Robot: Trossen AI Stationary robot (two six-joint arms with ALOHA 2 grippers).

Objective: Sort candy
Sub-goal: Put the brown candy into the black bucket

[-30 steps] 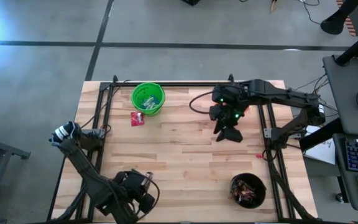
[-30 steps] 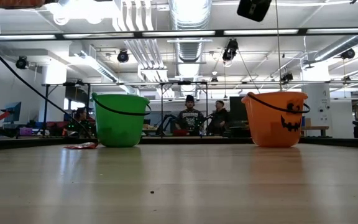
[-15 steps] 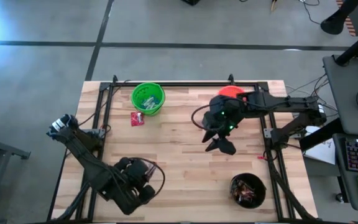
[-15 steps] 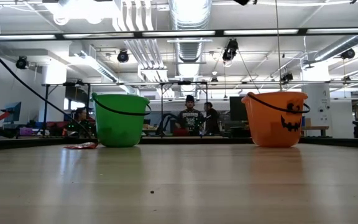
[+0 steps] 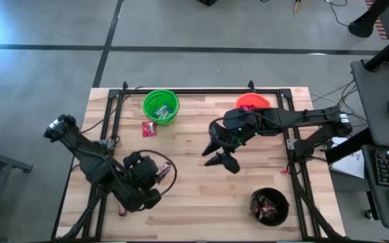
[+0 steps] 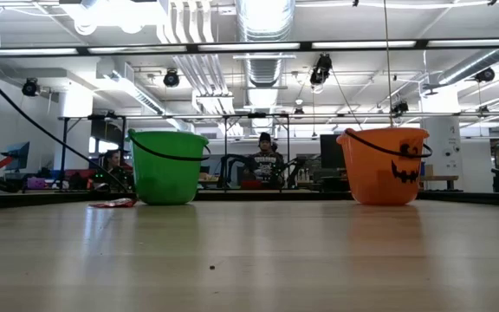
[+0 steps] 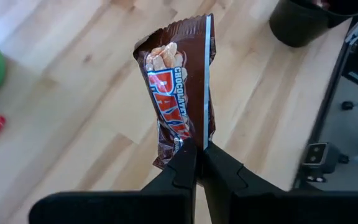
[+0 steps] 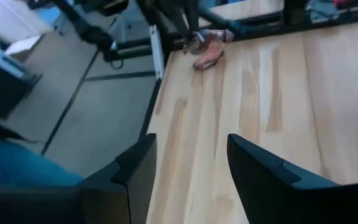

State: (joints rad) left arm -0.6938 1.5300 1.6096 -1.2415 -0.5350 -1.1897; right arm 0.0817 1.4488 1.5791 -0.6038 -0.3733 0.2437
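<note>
A dark brown candy bar (image 7: 182, 99) is clamped at its lower end between the closed fingers of the left gripper (image 7: 196, 163), above the near-left part of the wooden table (image 5: 188, 182). A flat red packet (image 5: 149, 129) lies on the table just beside the green bucket (image 5: 161, 106); more candy fills the black bucket (image 5: 269, 206) at the near-right corner. The right gripper (image 5: 217, 152) hangs over the table's middle, fingers spread and holding nothing, near the orange bucket (image 5: 251, 100).
</note>
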